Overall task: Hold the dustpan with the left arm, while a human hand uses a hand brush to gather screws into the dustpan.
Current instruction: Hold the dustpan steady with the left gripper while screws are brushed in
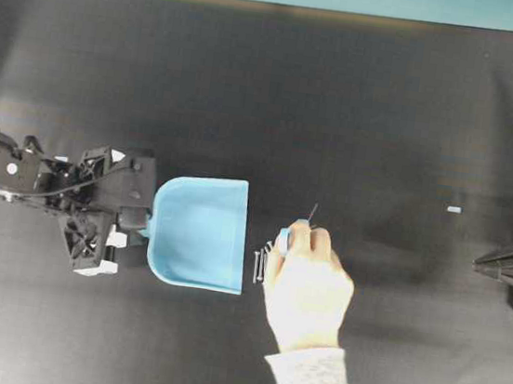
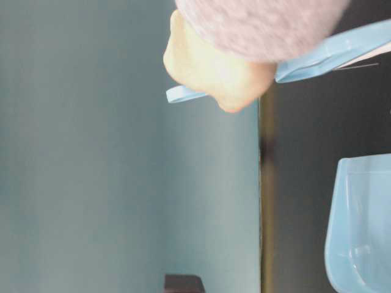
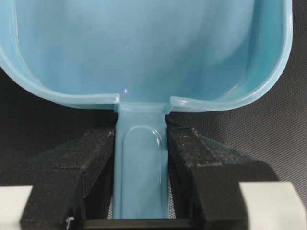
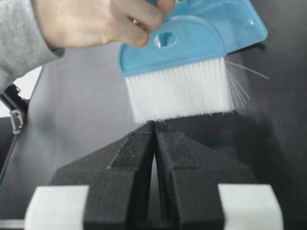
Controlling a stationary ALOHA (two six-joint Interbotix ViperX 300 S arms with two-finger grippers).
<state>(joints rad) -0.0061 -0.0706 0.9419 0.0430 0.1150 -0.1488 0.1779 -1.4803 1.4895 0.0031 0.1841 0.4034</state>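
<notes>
Even soft light, dark matte table, table-level view blurred

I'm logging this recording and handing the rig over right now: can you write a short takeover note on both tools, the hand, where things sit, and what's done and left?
Left tool: shut on the dustpan handle, pan flat on the black table, open edge toward the hand.
Right tool: shut, holding nothing, parked at the right edge.
Human hand: gripping the hand brush, bristles just off the pan's open edge.
Screws: a small cluster on the table between brush and pan edge; none visible inside the pan.
Done: dustpan gripped and positioned.
Left: hold steady while the screws get swept in.
</notes>
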